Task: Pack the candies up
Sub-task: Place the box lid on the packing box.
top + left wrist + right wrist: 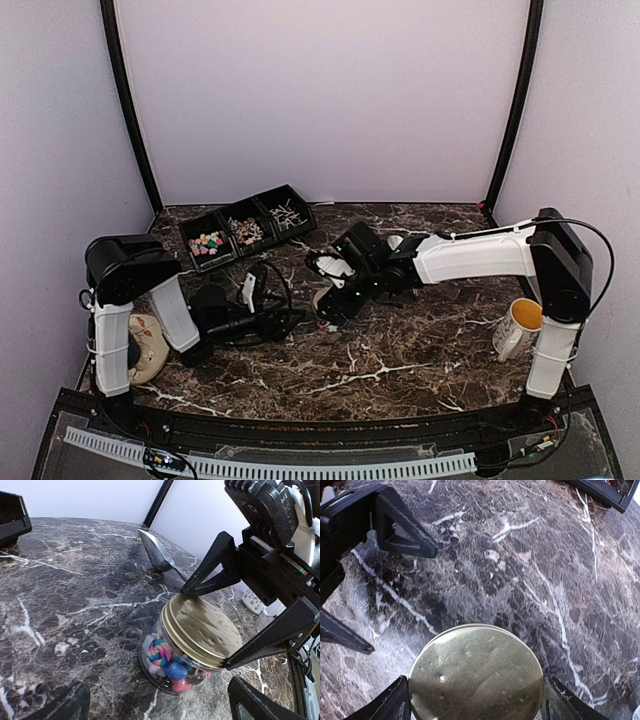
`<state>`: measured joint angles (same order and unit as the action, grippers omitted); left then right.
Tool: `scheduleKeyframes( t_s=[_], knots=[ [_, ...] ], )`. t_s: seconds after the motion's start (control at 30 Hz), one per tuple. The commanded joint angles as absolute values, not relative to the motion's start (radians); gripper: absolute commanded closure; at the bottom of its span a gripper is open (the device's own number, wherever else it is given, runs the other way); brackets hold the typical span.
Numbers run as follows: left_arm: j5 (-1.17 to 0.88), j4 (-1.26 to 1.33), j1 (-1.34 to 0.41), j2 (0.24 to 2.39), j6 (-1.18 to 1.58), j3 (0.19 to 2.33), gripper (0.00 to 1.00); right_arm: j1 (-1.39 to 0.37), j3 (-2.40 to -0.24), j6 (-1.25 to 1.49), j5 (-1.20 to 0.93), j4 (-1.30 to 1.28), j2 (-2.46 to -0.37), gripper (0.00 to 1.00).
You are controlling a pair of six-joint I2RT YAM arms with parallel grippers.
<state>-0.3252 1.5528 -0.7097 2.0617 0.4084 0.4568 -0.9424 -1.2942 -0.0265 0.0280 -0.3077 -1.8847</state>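
Note:
A small clear jar is held tilted over the marble table and holds candies: a swirled lollipop piece, with blue and pink sweets beneath it. Its gold lid sits on top. My right gripper comes from above and is shut on the lid, one finger on each side of the rim. My left gripper faces the jar from the left, wide open and holding nothing. More candies lie in the black bins at the back left.
Three black bins stand in a row at the back left. A white mug sits near the right arm's base. A beige dish lies by the left arm. A shiny metal scoop-like piece rests beyond the jar.

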Motion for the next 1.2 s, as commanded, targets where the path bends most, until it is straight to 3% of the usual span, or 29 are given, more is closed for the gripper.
scheduleKeyframes(
  t_s=[0.0, 0.27, 0.47, 0.8, 1.17],
  knots=[
    [-0.444, 1.596, -0.712, 2.117, 0.354, 0.515, 0.01, -0.950, -1.245, -0.010, 0.019, -0.388, -1.831, 0.19],
    [-0.634, 1.736, -0.713, 2.293, 0.189, 0.604, 0.01, -0.948, -1.179, 0.002, 0.018, -0.417, -1.761, 0.18],
    [-0.727, 1.660, -0.731, 2.339, 0.115, 0.676, 0.01, -0.948, -1.160, 0.006, 0.014, -0.415, -1.743, 0.17],
    [-0.680, 1.383, -0.807, 2.330, -0.117, 0.757, 0.01, -0.948, -1.133, 0.003, -0.013, -0.412, -1.726, 0.17],
    [-0.591, 1.381, -0.827, 2.405, -0.123, 0.832, 0.01, -0.948, -1.107, 0.020, -0.042, -0.396, -1.714, 0.17]
  ],
)
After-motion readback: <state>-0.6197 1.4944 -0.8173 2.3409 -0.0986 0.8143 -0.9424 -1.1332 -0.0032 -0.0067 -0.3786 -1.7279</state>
